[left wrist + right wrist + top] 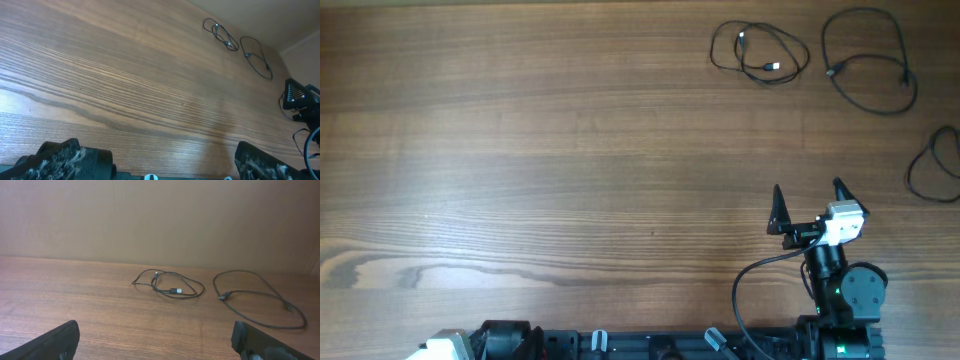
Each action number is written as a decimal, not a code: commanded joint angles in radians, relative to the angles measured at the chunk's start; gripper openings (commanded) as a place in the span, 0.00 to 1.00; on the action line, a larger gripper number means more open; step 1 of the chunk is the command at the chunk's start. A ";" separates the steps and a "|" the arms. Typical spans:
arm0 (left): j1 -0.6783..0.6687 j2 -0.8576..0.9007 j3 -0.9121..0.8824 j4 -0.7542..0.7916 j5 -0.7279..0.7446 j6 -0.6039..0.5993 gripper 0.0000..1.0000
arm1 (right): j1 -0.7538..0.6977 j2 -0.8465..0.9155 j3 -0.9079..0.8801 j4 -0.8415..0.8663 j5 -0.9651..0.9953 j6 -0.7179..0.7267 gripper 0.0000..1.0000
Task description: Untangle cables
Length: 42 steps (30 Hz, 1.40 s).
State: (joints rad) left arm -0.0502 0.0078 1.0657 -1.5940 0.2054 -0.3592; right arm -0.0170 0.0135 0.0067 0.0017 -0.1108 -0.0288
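Three thin black cables lie apart at the far right of the table. One cable (760,52) is a small loose coil, also in the right wrist view (170,286) and left wrist view (220,34). A second cable (870,60) is a wide loop (260,300) (256,56). A third cable (935,168) loops at the right edge. My right gripper (810,200) is open and empty, well short of them (160,340). My left gripper (160,160) is open and empty at the near edge; in the overhead view only part of it shows.
The wooden table (540,150) fills the view. A plain wall (160,220) stands behind the far edge. The right arm's thick black wire (745,290) curves beside its base at the near edge.
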 commanded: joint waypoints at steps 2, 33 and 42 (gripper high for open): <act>-0.004 -0.003 -0.005 0.005 -0.013 0.011 1.00 | -0.005 -0.010 -0.002 0.005 0.009 -0.013 1.00; -0.004 -0.003 -0.269 0.652 -0.200 -0.053 1.00 | -0.005 -0.010 -0.002 0.005 0.009 -0.013 1.00; -0.004 -0.003 -0.669 1.084 -0.199 -0.053 1.00 | -0.005 -0.010 -0.002 0.005 0.009 -0.014 1.00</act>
State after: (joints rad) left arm -0.0509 0.0097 0.5064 -0.6041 0.0196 -0.4057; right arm -0.0170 0.0135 0.0067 0.0013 -0.1108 -0.0288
